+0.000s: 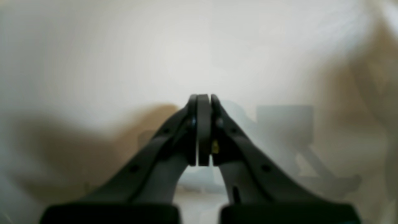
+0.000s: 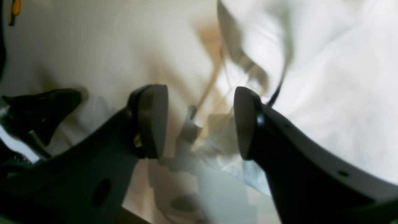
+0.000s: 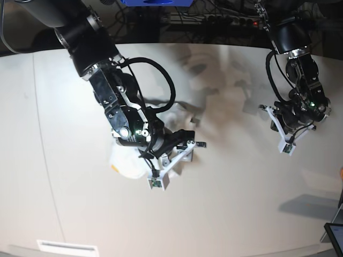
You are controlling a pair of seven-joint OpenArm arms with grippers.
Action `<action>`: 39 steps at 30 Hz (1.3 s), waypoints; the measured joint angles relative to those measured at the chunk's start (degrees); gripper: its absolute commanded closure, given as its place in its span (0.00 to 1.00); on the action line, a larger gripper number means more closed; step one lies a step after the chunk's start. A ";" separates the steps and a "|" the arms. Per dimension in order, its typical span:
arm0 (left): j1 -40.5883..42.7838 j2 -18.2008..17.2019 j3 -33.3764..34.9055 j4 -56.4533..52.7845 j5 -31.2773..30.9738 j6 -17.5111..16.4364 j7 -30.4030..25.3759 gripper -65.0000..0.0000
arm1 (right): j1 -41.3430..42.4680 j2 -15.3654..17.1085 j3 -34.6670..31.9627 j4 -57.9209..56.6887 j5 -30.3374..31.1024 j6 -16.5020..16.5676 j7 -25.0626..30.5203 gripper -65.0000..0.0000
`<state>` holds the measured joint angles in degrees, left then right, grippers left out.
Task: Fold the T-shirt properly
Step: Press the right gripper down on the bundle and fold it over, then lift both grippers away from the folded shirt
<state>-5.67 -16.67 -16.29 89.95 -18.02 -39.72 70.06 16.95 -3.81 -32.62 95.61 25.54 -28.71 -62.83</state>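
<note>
The T-shirt (image 3: pixel 127 160) shows in the base view as a bunched white heap with a bit of orange print, lying partly under my right arm. In the right wrist view, rumpled white T-shirt cloth (image 2: pixel 326 77) covers the right part of the view. My right gripper (image 2: pixel 200 93) stands open, pads well apart, well above the cloth (image 3: pixel 188 140). My left gripper (image 1: pixel 203 98) is shut with its pads pressed together. It hovers over the table at the right (image 3: pixel 293 120). Only a blurred white surface shows past its tips, and I cannot tell whether any cloth is pinched.
The pale table (image 3: pixel 241 203) spreads around both arms. Cables and a power strip (image 3: pixel 230 19) run along its back edge. A dark device (image 3: pixel 335 234) sits at the front right corner, and a white label (image 3: pixel 67 247) lies at the front left.
</note>
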 measured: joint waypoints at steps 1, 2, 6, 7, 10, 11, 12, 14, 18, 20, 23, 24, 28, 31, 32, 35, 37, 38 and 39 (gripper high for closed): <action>0.02 0.04 0.00 0.00 0.00 -0.02 0.00 1.00 | -0.02 -0.09 0.00 0.02 0.13 0.35 -0.02 0.45; 0.02 0.04 0.00 0.00 -0.02 -0.02 0.00 1.00 | -0.02 -0.04 0.00 0.17 0.17 0.61 -0.11 0.44; 0.20 -0.02 -0.44 0.00 0.00 -0.02 0.00 1.00 | 0.33 0.35 1.01 3.67 0.26 0.61 -0.35 0.44; 0.28 -0.02 -0.44 -0.02 0.00 0.00 0.00 1.00 | 0.42 0.70 2.08 4.72 0.70 0.63 -0.50 0.45; 0.33 -0.07 -0.44 -0.11 0.04 0.00 0.00 1.00 | 0.31 3.69 5.42 7.67 0.42 0.74 -0.15 0.45; 0.33 -0.07 -0.46 -0.11 0.15 0.00 -0.02 1.00 | -0.42 4.74 6.71 8.48 -0.20 0.76 0.26 0.45; 0.31 0.00 -0.44 -0.11 0.13 -0.02 -0.07 1.00 | -1.29 5.68 8.09 9.40 -0.28 0.72 0.50 0.45; 0.39 0.11 -0.44 -0.11 -0.04 -0.02 -0.24 1.00 | -3.21 7.32 9.70 11.23 -0.26 0.61 0.35 0.45; 2.08 0.44 -0.48 0.11 0.02 0.00 -0.20 1.00 | -6.62 10.60 9.99 14.88 0.63 1.25 7.61 0.72; 2.21 0.92 -0.68 0.11 0.22 -0.02 -0.20 1.00 | -8.02 12.15 10.08 15.10 0.37 2.29 11.87 0.94; 3.23 0.94 -0.59 0.52 -0.28 -0.02 -3.93 1.00 | -10.93 12.98 10.27 14.73 -0.02 5.42 17.18 0.99; 4.11 0.94 -0.59 0.72 -0.24 -0.02 -5.05 1.00 | -11.98 13.09 10.27 14.67 0.02 7.34 18.58 0.98; 9.25 0.94 -0.66 4.26 0.33 -0.02 -8.57 1.00 | -12.92 13.62 9.73 14.47 0.44 11.10 20.24 0.99; 12.33 0.92 -0.61 8.52 0.37 0.02 -13.66 1.00 | -12.87 16.59 9.92 14.45 -0.17 10.67 20.85 0.99; 13.84 0.94 -0.55 10.54 0.02 0.00 -15.98 1.00 | -13.03 17.68 10.10 14.45 -0.24 10.69 20.98 0.99; 18.34 0.92 -0.55 14.99 -0.22 -0.28 -18.99 1.00 | -13.46 21.07 10.10 14.45 0.35 11.15 21.09 0.99; 21.40 0.94 -0.59 17.07 0.24 -0.26 -19.71 1.00 | -14.99 23.47 10.84 14.45 0.22 11.19 23.82 0.99; 22.29 0.96 -0.59 17.59 0.15 -0.26 -21.03 1.00 | -16.35 23.96 12.44 14.47 0.24 11.32 25.42 0.99; 22.45 1.20 -0.59 17.68 0.15 -0.31 -21.51 1.00 | -17.66 23.93 14.16 14.45 0.02 10.62 26.36 0.99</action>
<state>16.78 -15.46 -16.88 107.63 -17.87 -40.03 48.56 -0.71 20.12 -18.46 110.06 25.56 -18.09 -36.47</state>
